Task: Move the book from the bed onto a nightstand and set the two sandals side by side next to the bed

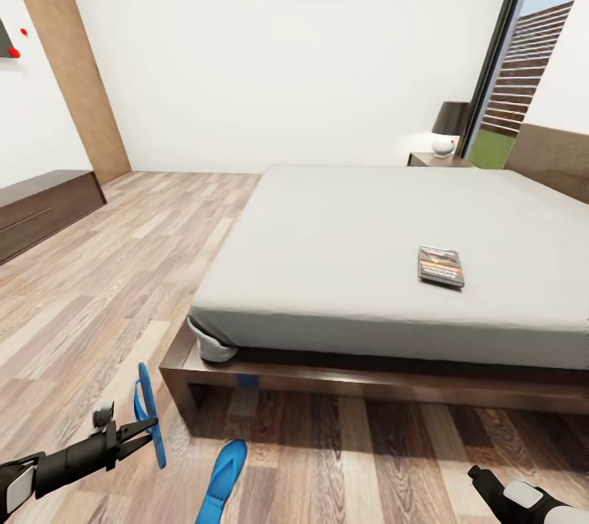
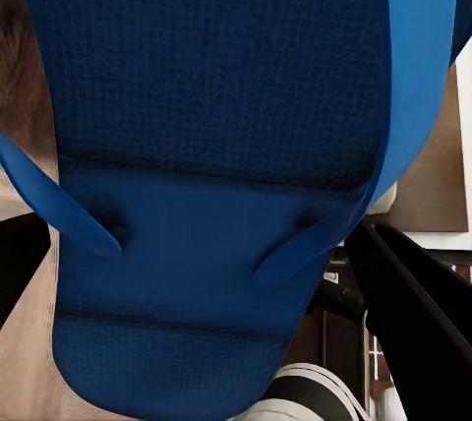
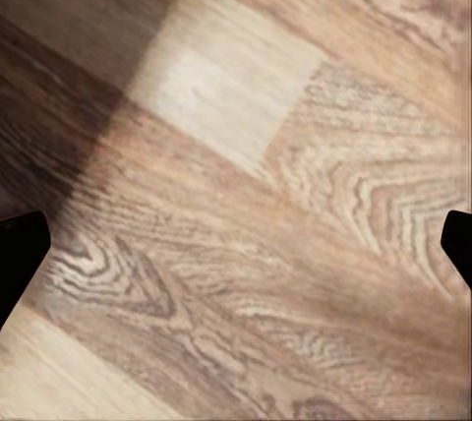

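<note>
My left gripper (image 1: 144, 431) is shut on one blue sandal (image 1: 148, 397), holding it on edge just above the floor by the bed's near left corner. Close up in the left wrist view, that sandal (image 2: 216, 146) shows its sole and straps between dark fingers (image 2: 418, 318). The other sandal (image 1: 222, 478) lies flat on the floor just to the right. The book (image 1: 441, 266) lies on the mattress of the bed (image 1: 352, 230), right of centre. A nightstand (image 1: 433, 158) stands beyond the bed's far side. My right gripper (image 1: 477, 475) hangs low at the right, open over bare planks (image 3: 236, 244).
A long low dark bench (image 1: 41, 209) runs along the left wall. A lamp (image 1: 449, 127) stands on the nightstand, beside the tall window (image 1: 523, 58). The bed's wooden frame (image 1: 343, 381) juts out at floor level. Wood-plank floor (image 1: 114, 279) spreads to the left.
</note>
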Robot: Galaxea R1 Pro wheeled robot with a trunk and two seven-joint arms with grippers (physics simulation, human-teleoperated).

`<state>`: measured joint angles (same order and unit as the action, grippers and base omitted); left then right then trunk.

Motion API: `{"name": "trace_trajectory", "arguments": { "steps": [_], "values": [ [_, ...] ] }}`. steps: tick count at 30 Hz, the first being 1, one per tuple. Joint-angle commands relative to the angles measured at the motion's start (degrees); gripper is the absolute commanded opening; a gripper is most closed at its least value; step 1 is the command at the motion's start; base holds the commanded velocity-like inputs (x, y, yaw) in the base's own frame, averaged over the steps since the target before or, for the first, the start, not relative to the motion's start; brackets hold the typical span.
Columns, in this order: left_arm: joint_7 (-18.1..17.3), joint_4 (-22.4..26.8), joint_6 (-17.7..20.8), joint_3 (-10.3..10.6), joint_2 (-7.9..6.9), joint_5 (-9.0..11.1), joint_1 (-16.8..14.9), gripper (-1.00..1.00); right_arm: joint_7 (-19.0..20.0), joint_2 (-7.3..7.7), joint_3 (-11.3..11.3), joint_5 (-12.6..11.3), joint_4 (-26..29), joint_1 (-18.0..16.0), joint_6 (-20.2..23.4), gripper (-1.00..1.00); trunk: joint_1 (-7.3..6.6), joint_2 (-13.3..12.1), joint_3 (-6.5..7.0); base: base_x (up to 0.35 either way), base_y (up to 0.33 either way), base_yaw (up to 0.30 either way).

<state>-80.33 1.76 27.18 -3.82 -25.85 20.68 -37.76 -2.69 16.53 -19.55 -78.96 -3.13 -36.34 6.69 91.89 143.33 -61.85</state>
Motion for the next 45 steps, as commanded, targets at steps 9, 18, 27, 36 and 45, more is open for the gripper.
{"name": "trace_trajectory", "arguments": {
  "steps": [9,18,27,36,45],
  "values": [
    [-0.2,0.0,0.6,-0.4,-0.06,-0.4,0.0,-1.00,-0.1,0.00,-0.5,-0.4,0.0,0.0,0.3,1.00,-0.01,0.0,-0.05,-0.005,-0.182,0.000],
    [-0.2,0.0,0.6,-0.4,-0.08,-0.4,0.0,-1.00,-0.1,0.00,-0.6,-0.4,0.0,0.0,0.3,1.00,-0.01,0.0,-0.05,-0.074,-0.179,0.000],
    [-0.2,0.0,0.5,-0.4,-0.06,-0.4,0.0,-1.00,-0.1,0.00,-0.6,-0.4,0.0,0.0,0.2,1.00,-0.01,0.0,-0.05,-0.127,-0.170,0.000],
    [4.9,0.1,0.4,-0.3,0.44,-1.4,0.0,-1.00,0.0,-0.04,-0.6,-0.4,0.0,0.0,0.2,1.00,-0.01,0.0,-0.05,-0.041,-0.049,0.000],
    [9.4,0.8,-0.7,1.7,4.48,-2.2,0.0,-1.00,0.1,-0.32,-0.5,-0.4,0.0,0.0,0.2,1.00,-0.01,0.0,-0.05,-0.002,-0.002,0.000]
  ]
}}
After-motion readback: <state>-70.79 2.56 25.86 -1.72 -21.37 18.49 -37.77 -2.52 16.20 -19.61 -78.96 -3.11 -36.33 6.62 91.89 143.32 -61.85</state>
